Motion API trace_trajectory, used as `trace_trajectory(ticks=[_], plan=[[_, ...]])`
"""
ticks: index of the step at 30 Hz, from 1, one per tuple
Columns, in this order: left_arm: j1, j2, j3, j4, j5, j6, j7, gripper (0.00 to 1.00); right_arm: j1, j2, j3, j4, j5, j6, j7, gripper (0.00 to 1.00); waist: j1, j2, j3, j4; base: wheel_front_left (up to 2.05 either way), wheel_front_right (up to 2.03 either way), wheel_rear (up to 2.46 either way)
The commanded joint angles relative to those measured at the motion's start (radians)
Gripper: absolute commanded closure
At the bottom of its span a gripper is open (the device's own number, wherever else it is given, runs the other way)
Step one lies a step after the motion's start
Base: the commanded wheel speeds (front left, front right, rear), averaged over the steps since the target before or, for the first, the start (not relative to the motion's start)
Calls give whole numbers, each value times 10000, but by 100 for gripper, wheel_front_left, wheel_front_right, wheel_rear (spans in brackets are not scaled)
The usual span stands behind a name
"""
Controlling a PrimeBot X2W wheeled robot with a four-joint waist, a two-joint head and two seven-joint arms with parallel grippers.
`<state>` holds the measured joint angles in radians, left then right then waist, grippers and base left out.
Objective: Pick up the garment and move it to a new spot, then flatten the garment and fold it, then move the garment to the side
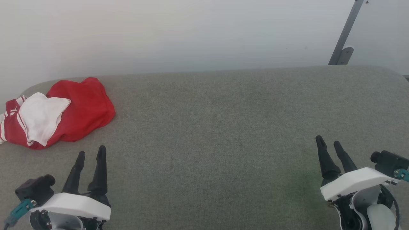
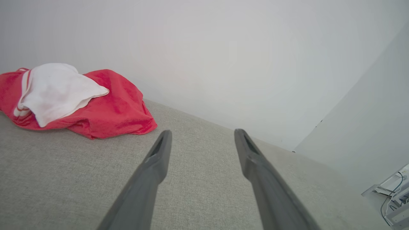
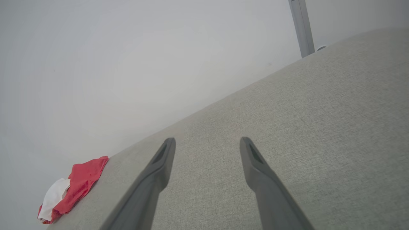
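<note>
Reaching for the red jersey (image 1: pixel 80 108) is the step in hand, as I judge it: it lies in a crumpled heap and nothing of the task is done. In the head view it sits at about 9 o'clock, at the far left corner of the grey fabric-covered surface (image 1: pixel 223 134), close by the pale wall (image 1: pixel 191 32). A white sleeve panel (image 1: pixel 41 119) is thrown over the red body, and striped trim (image 1: pixel 12 110) shows at its left edge. From my left gripper (image 1: pixel 92 150) the heap lies toward 11 o'clock, near but not touching. From my right gripper (image 1: pixel 327 140) it is well apart, off toward 9 o'clock across bare cloth.

To do this well I would send the left arm, the near one. I would come down on the red bulk at the heap's near right edge, not on the loose white panel, which I expect would pull up alone and leave the rest dragging. A pinch through several layers should lift the whole thing. Soft jersey will sag, so I would raise it clear of the surface before carrying it toward 3 o'clock, where there is open room for flattening.

Both arms sit low at the near edge, left at 7 o'clock and right at 4 o'clock of the head view, fingers (image 1: pixel 100 166) pointing toward the wall. Each pair stands moderately parted and holds nothing.
</note>
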<state>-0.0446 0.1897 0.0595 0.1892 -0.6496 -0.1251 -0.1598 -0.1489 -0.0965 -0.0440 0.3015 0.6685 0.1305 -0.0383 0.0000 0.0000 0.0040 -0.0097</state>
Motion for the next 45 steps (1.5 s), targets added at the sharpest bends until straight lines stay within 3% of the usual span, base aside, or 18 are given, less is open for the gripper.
trace_trajectory(ticks=[1, 45], plan=[[-28, 100, -8, -145, 329, -55, -95, 0, -217, -64, -47, -108, -326, 2, -108, 0, 0, 0, 2, -2, 0, 0, 0], [135, 638, -317, -557, 3040, -66, -1009, 0, -264, 86, -44, -627, -3684, 2, -537, 0, 0, 0, 224, -49, 0, 0, 0]])
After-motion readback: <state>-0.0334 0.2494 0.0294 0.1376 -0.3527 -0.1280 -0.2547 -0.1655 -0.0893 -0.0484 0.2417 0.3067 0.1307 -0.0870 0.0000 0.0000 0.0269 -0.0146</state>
